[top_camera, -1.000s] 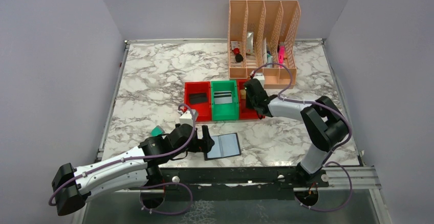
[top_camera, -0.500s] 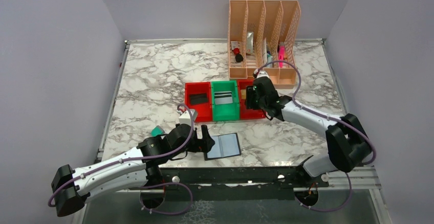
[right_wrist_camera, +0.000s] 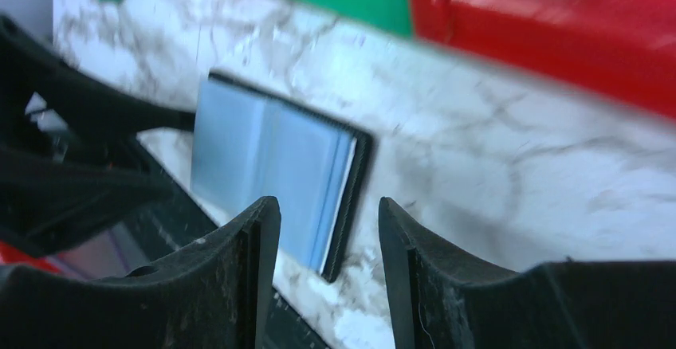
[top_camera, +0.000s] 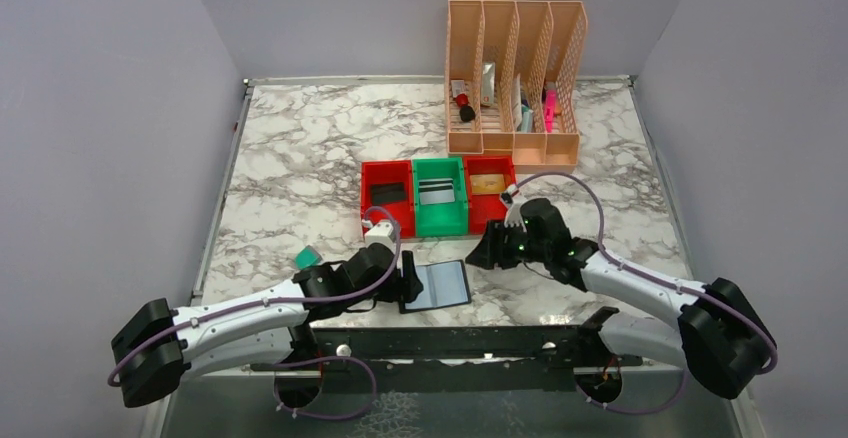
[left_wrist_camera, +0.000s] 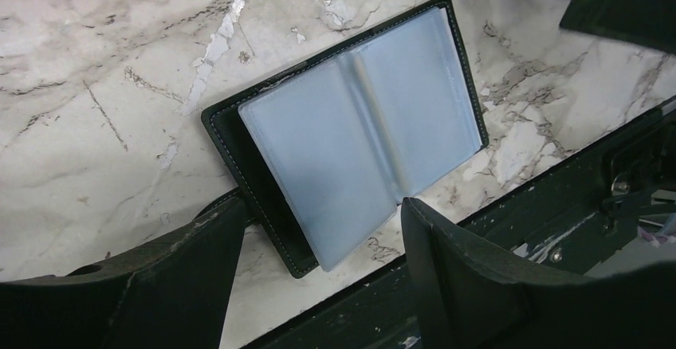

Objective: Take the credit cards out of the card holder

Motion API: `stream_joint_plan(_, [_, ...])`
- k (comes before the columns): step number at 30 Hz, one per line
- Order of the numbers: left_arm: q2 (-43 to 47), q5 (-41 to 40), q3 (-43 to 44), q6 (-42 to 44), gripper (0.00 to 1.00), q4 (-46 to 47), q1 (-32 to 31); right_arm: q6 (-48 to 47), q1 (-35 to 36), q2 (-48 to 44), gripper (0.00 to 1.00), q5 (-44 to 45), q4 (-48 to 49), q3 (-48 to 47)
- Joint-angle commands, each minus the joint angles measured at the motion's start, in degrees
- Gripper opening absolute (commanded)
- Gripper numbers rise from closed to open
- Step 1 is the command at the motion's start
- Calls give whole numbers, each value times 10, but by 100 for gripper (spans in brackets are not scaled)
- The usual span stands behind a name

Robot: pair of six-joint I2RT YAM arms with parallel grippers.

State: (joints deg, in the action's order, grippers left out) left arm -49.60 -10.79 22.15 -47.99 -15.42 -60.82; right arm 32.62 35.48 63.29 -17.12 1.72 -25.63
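The card holder [top_camera: 437, 285] lies open on the marble near the front edge, black cover down, blue-grey pockets up. No card shows in its pockets. My left gripper [top_camera: 405, 280] is open at its left edge; in the left wrist view the fingers straddle the near corner of the holder [left_wrist_camera: 359, 126], gripper [left_wrist_camera: 323, 205]. My right gripper [top_camera: 487, 251] is open and empty, just right of and above the holder; in the right wrist view the holder [right_wrist_camera: 271, 158] lies beyond the gripper [right_wrist_camera: 327, 204]. Cards lie in the bins: a dark one [top_camera: 386, 192], a striped one [top_camera: 434, 190], a tan one [top_camera: 486, 184].
A red bin [top_camera: 365, 198], a green bin [top_camera: 440, 223] and a second red bin [top_camera: 490, 160] stand side by side behind the holder. A peach file organiser [top_camera: 514, 78] stands at the back. A small teal object [top_camera: 307, 256] lies just behind my left arm. A black rail [top_camera: 450, 338] runs along the front edge.
My right gripper has moved from over the right red bin toward the front edge and up to just right of the card holder. My left arm has shifted slightly right; the holder has stayed put.
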Motion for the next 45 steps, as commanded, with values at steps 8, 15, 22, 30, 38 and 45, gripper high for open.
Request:
stream_joint_plan(8, [-46,21,-5,-14,67,39,2,57,117,79,46,-47,76,18])
stream_joint_plan(15, [-46,32,-14,-12,53,44,2,49,126,94,45,-2,42,3])
stream_joint_plan(22, [-46,39,-18,-5,34,51,2,52,127,124,41,-32,72,3])
stream_joint_plan(30, [-62,56,-28,-3,19,73,2,56,131,144,33,-39,81,-5])
stream_joint_plan(38, [-86,58,-19,4,13,70,2,52,137,113,36,-27,42,-28])
stream_joint_plan(45, [-67,44,-20,-7,19,57,2,45,139,110,40,5,5,-35])
